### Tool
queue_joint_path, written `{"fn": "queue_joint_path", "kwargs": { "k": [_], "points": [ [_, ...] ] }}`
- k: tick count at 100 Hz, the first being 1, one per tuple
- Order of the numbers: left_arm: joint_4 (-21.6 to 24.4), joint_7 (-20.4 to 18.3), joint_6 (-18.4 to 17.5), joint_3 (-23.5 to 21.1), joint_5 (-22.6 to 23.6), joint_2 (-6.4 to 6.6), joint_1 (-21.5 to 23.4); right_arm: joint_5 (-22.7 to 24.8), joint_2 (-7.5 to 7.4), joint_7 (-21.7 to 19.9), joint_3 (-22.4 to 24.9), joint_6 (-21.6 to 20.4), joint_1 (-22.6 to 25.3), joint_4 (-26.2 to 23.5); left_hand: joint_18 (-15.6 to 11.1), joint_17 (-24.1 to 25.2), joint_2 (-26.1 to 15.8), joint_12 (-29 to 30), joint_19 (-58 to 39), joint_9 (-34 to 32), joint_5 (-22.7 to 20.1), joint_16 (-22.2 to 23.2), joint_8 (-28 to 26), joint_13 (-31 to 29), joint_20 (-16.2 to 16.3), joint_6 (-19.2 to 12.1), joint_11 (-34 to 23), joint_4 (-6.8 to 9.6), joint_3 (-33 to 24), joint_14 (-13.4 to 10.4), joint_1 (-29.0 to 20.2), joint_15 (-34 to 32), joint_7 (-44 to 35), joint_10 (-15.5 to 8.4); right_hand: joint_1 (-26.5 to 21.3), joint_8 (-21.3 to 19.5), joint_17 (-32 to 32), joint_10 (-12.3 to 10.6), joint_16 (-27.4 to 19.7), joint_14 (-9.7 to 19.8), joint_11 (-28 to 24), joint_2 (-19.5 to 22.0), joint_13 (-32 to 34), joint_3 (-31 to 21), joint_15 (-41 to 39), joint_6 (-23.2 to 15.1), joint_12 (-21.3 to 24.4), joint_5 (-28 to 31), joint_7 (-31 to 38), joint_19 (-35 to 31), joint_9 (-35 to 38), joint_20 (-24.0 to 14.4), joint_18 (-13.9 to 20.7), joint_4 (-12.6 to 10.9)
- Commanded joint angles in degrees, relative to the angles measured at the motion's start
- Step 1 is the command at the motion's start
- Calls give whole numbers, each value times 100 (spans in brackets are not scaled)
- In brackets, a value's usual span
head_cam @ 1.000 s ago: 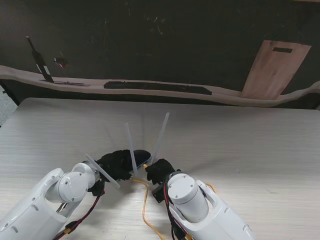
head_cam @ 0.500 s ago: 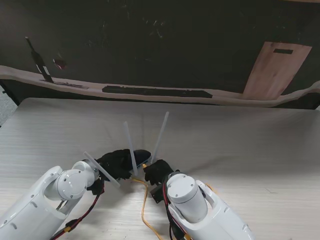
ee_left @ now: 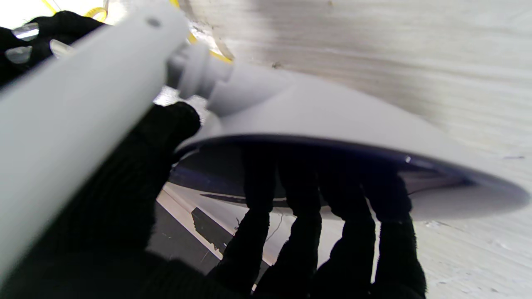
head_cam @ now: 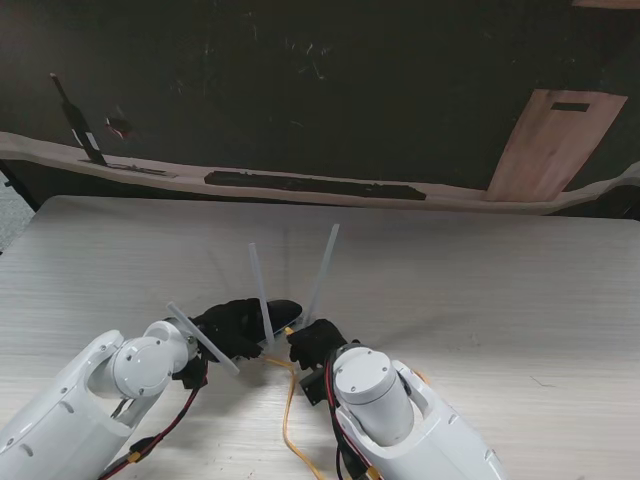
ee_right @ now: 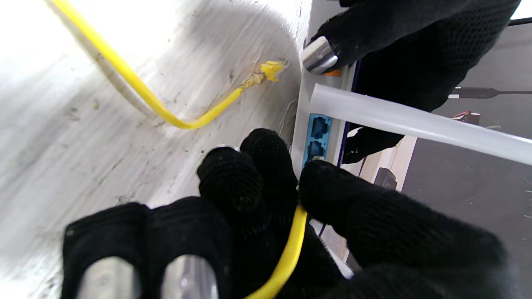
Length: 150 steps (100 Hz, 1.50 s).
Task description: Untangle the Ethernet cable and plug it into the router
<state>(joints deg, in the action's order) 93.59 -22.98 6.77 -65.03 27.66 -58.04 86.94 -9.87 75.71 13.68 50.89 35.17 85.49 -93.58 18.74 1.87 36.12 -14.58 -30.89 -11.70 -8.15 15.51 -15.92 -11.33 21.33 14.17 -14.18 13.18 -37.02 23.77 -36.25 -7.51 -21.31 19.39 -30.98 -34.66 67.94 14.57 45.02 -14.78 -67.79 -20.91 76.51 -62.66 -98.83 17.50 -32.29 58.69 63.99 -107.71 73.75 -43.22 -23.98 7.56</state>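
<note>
Yellow Ethernet cable (ee_right: 286, 257) stays pinched in the right robot hand (head_cam: 318, 343) beside the white router's (ee_left: 332, 120) blue ports (ee_right: 316, 135). Left robot hand (head_cam: 232, 325) still grips the router. Nothing moved. Wide bare surface (head_cam: 500, 290) lies beyond.

A pale wood-grain table (head_cam: 480, 300) fills the near scene, and beyond its far edge a dark floor holds a tan wooden board (head_cam: 548, 140) leaning at the right, a long black strip (head_cam: 315, 183) lying flat, and a dark wine bottle at the left.
</note>
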Motion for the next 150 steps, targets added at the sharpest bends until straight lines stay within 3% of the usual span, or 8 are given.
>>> {"fn": "queue_joint_path", "kwargs": {
  "k": [1, 94, 150],
  "points": [
    [-355, -317, 52, 180, -39, -34, 329, -85, 37, -93, 18, 31, 62, -53, -774, -940, -1129, -575, -2192, -733, -635, 592, -382, -996, 542, -32, -1288, 353, -1525, -553, -1943, -2293, -1058, -459, -17, -191, -20, 1318, -12, 340, -778, 381, -196, 40, -259, 465, -7, 380, 270, -1227, 899, 188, 223, -117],
    [-348, -324, 14, 89, -47, -33, 388, -463, 60, -116, 157, 147, 103, -88, -816, -944, -1158, -580, -2179, -732, -629, 596, -390, -998, 536, -39, -1291, 381, -1511, -552, -2014, -2297, -1067, -472, -37, -244, -24, 1290, -34, 385, -825, 428, -193, 130, -244, 446, 1, 359, 287, -1227, 860, 277, 252, -138],
    [-376, -324, -56, 138, 12, -25, 366, -923, 194, 127, 225, 199, 87, -6, -861, -1146, -1153, -602, -2254, -826, -687, 632, -413, -1180, 558, -34, -1342, 415, -1578, -569, -2119, -2391, -1117, -443, -41, -266, -26, 1275, -62, 419, -845, 469, -191, 188, -234, 417, -4, 312, 293, -1214, 815, 331, 261, -140]
  ]
}}
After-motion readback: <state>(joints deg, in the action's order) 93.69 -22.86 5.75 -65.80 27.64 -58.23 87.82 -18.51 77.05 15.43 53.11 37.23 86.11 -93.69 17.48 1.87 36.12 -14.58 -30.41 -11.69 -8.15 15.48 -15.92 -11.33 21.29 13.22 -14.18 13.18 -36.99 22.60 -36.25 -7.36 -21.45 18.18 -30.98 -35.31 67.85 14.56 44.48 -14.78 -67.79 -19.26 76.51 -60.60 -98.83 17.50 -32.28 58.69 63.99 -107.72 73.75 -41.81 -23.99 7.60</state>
